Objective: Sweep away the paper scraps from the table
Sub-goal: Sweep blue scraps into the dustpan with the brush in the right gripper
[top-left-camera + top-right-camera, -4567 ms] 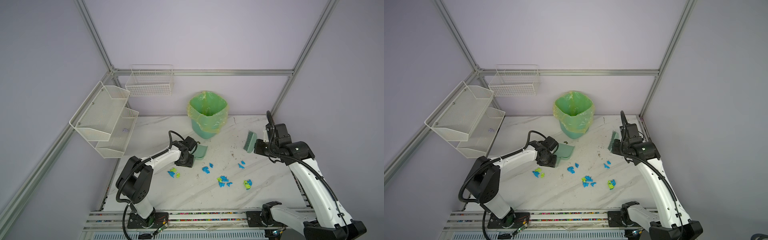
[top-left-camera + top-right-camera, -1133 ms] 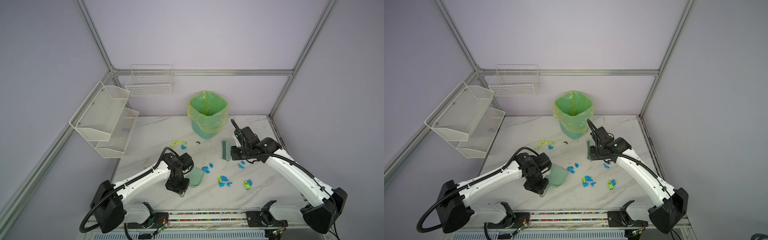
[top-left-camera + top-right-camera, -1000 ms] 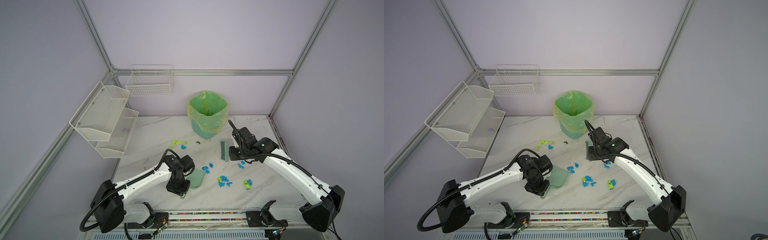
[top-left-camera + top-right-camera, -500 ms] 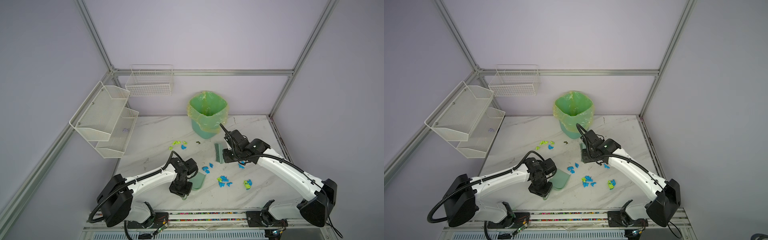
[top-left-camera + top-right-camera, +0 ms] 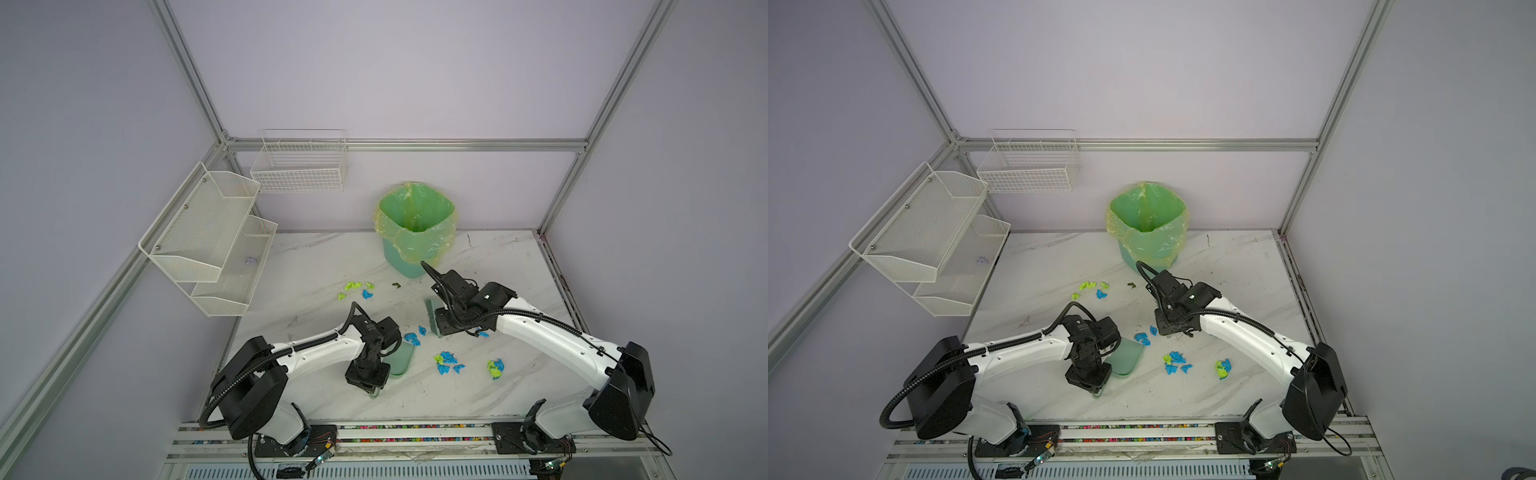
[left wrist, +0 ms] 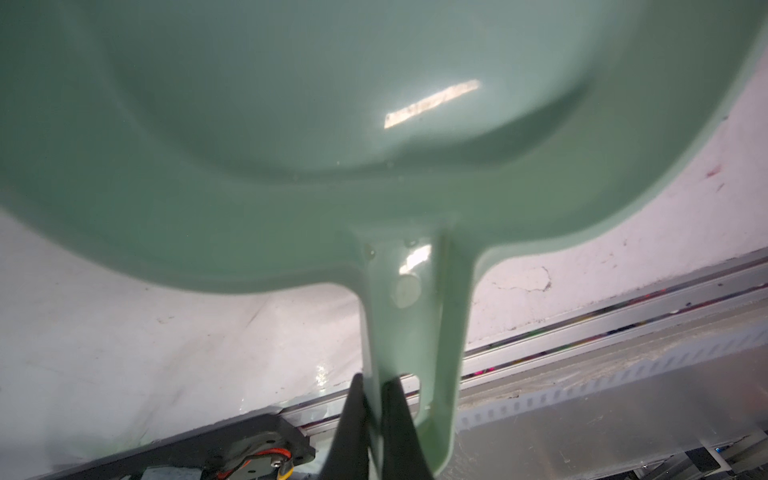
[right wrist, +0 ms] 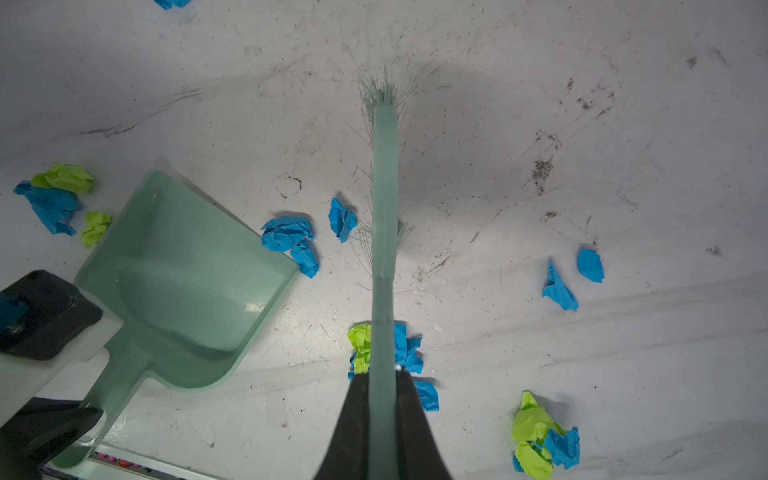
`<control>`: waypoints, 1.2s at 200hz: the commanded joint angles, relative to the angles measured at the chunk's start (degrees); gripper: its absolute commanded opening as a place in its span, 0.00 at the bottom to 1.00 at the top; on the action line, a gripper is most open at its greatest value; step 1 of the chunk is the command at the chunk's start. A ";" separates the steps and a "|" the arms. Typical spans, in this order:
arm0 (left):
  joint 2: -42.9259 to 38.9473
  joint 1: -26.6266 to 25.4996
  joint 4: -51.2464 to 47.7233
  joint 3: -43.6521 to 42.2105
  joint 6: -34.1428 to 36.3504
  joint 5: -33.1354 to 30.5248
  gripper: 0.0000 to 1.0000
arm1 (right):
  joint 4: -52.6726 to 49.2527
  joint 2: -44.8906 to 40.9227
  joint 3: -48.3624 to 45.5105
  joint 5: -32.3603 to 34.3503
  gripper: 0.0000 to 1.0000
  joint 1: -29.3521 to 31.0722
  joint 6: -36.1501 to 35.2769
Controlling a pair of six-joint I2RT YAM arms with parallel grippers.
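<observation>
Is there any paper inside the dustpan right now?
No, in the right wrist view the dustpan is bare inside, and the nearest blue scraps lie on the table just off its front edge.

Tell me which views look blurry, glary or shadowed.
Left wrist view: the dustpan fills the frame, soft-focused, with a bright glare streak. Right wrist view: the brush is blurred near the lens and casts a soft shadow on the table; the paper scraps are sharp. Both top views: even light, sharp.
</observation>
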 commanded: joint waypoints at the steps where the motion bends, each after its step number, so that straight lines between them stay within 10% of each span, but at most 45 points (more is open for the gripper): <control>1: 0.45 -0.19 0.24 1.37 1.62 1.37 0.00 | 1.04 0.83 1.22 1.48 0.00 1.52 1.25; 138: -0.99 -0.11 -2.93 2.14 2.58 -0.21 0.00 | 5.85 -1.86 3.44 -8.91 0.00 8.32 2.39; 240: 0.85 -0.14 -1.70 2.87 2.39 -0.39 0.00 | 2.49 -0.35 6.32 2.40 0.00 8.13 5.45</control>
